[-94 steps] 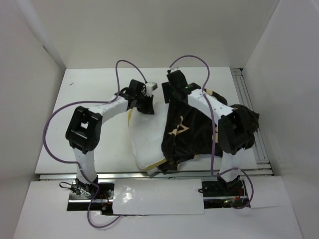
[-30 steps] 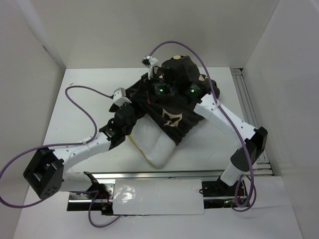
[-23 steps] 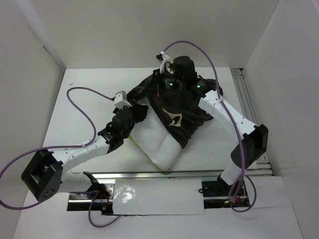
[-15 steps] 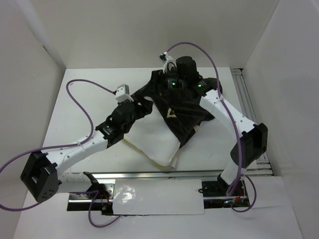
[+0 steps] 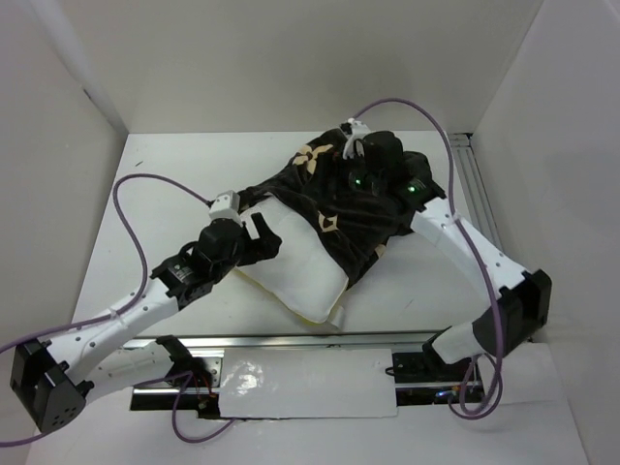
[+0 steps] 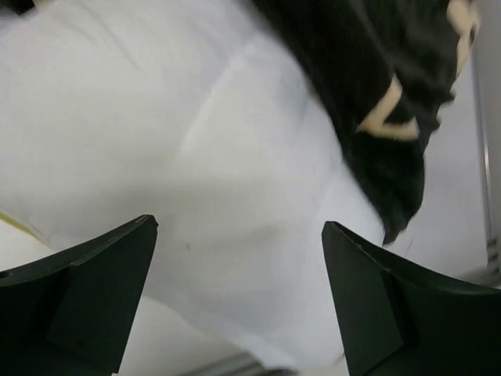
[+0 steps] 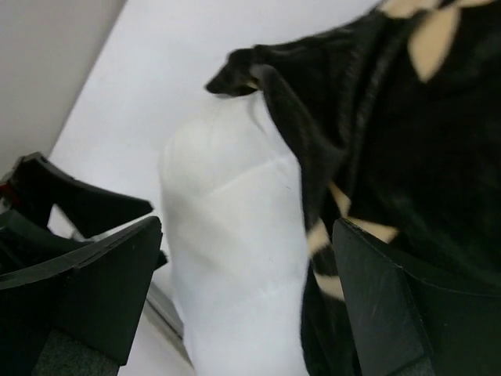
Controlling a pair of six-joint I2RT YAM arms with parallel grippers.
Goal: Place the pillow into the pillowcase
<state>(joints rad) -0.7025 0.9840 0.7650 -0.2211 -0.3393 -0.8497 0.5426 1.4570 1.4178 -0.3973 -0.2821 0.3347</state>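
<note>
— Nearest the arm bases, what lay on the table (image 5: pixel 407 291)?
— The pillow (image 5: pixel 295 271), slantwise, its near half bare and white, with a pale yellow trim along the near edge. Its far half was hidden inside the pillowcase (image 5: pixel 354 218).
— And the left gripper (image 6: pixel 237 227)?
— Its fingers stood wide apart with nothing between them, at the pillow's left side. Whether a fingertip touched the fabric, I could not tell.
— Farther back?
— The right gripper (image 7: pixel 246 227) was likewise spread and empty, above the line where dark plush met white. From overhead, the wrist covered its fingers.
— The case's far end?
— Bunched, partly under that arm; one tan flower showed at the far left. Both wrist views cut off pillow and case at their edges.
</note>
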